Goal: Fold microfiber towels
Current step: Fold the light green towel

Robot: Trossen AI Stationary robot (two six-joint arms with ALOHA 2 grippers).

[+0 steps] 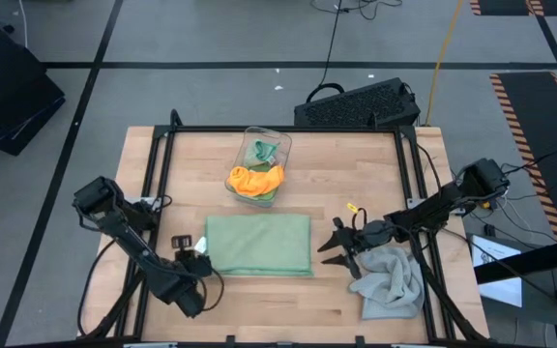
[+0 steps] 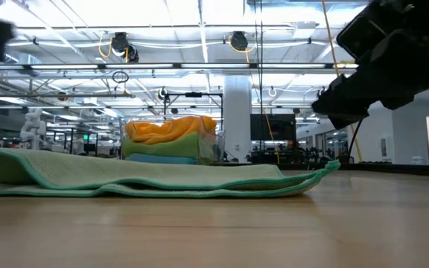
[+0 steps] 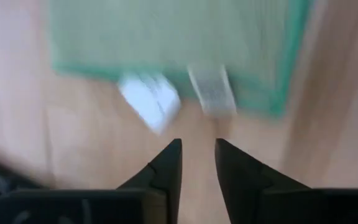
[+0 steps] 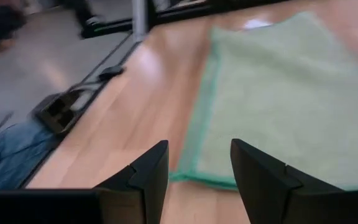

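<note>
Sage green towel (image 1: 258,244) spread flat at mid-tabletop (image 1: 375,164), folded into a wide rectangle, layered edges visible in the low view. Left tool (image 1: 199,253) just off the towel's left edge, near the two white tags (image 3: 150,99) sticking out from that edge. Right tool (image 1: 341,246) just beyond the towel's right edge, apart from it. Light grey towel (image 1: 390,281) crumpled at the right front of the tabletop, right beside the right tool, under that arm. Clear plastic bin (image 1: 260,164) behind the sage green towel, holding the orange towel (image 1: 256,181) on top, a bright green towel (image 1: 265,151) beside it, and a blue one (image 2: 162,158) at the bottom, seen in the low view.

Bare wood in front of the folded towel and along the left side; black frame rails along the tabletop's back and sides.

Left tool's fingers (image 3: 166,168) parted by a narrow gap, gripping nothing, tips above bare wood. Right tool's fingers (image 4: 148,171) spread wider, empty, hovering over wood short of the towel's green hem.
</note>
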